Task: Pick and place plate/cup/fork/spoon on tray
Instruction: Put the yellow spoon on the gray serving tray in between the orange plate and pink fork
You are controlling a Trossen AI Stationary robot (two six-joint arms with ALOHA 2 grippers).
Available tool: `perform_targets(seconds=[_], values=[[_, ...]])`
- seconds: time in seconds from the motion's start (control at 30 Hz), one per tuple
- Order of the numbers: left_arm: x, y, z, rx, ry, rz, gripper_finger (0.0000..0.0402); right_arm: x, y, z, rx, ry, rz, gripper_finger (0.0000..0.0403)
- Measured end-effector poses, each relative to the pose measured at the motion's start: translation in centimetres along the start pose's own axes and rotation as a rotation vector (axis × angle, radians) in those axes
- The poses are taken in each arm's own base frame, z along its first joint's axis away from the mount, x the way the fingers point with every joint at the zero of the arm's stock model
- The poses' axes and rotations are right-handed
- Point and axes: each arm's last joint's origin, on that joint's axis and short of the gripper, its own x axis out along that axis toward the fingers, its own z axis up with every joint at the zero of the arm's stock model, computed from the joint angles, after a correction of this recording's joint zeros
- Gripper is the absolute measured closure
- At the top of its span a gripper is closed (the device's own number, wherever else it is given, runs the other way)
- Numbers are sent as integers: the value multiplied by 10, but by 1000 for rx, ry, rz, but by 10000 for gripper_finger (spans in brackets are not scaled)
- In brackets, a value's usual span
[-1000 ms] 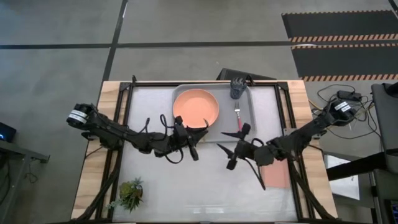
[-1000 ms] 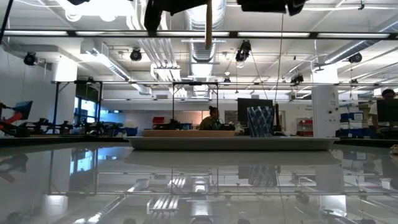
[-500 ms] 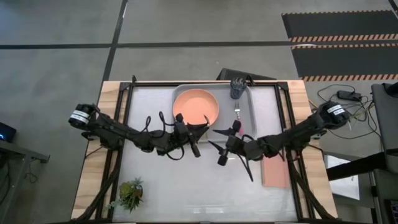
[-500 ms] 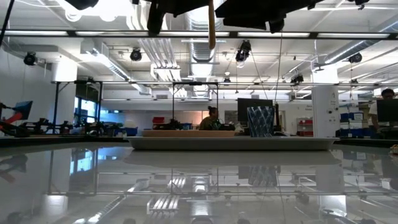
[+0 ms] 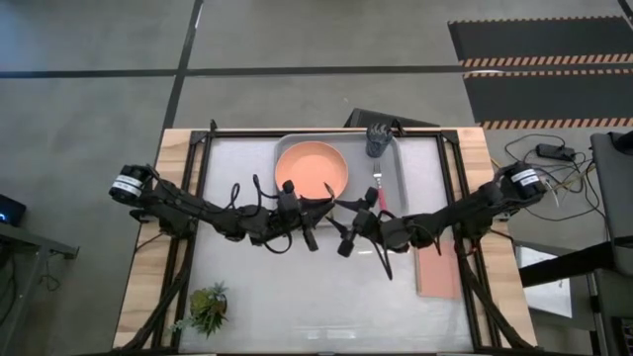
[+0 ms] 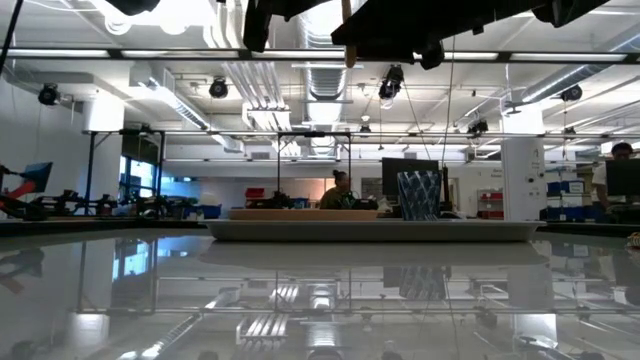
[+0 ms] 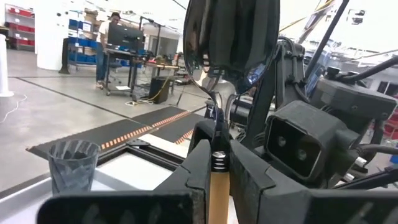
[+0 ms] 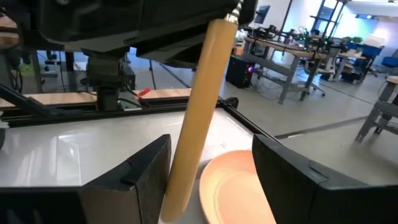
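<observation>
My left gripper [image 5: 316,209] is shut on the spoon [image 7: 227,43], held high above the table at the tray's near edge. The spoon's tan wooden handle [image 8: 198,115] hangs down. My right gripper [image 5: 345,227] is open right beside it. Its fingers [image 8: 142,176] stand on either side of the handle; whether one touches it, I cannot tell. The grey tray [image 5: 411,193] lies at the far middle. It holds the salmon plate [image 5: 311,170], the dark cup [image 5: 377,140] and the red-handled fork [image 5: 377,188]. My left gripper pinches the top of the spoon's tan wooden handle [image 7: 217,186], just below the metal neck, between its two fingers [image 7: 198,169]. The fingers come roughly level from the table's left. The spoon stands nearly upright, bowl up and handle hanging down [image 6: 347,35], lifted clear of the table.
A pink-brown pad [image 5: 438,269] lies at the right, near the tray's near right corner. A small plant [image 5: 208,307] stands at the near left. The two grippers are close together over the table's middle. People and benches show in the room beyond.
My right gripper has gone toward the table's left, up to my left gripper, and its open fingers now stand around the spoon's hanging handle. The spoon stays upright in my left gripper.
</observation>
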Motion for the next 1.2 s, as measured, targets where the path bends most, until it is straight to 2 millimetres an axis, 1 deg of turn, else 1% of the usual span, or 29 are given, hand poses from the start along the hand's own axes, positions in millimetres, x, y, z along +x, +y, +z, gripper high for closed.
perform_targets(seconds=[0.07, 0.17, 0.43, 0.47, 0.8, 0.9, 1.1, 1.2], values=[[0, 0, -1, 0, 1, 1, 384, 0, 0, 0, -5, -2, -1, 199], [0, 1, -1, 0, 2, 2, 384, 1, 0, 0, 1, -7, -3, 233], [0, 1, -1, 3, 0, 18, 382, 1, -1, 0, 1, -5, -13, 369], [0, 2, -1, 2, 0, 23, 379, 1, -1, 0, -1, -6, -13, 378], [-1, 3, -4, 20, 16, 35, 325, -1, -2, 5, 44, -15, 8, 384], [-1, 3, -6, 42, 43, 39, 310, -4, -4, 7, 81, -2, 56, 385], [-7, 5, -6, 131, 144, -18, 278, -16, -15, 16, 112, 62, 84, 385], [-11, 5, -2, 190, 184, -81, 266, -25, -23, 16, 114, 106, 108, 385]])
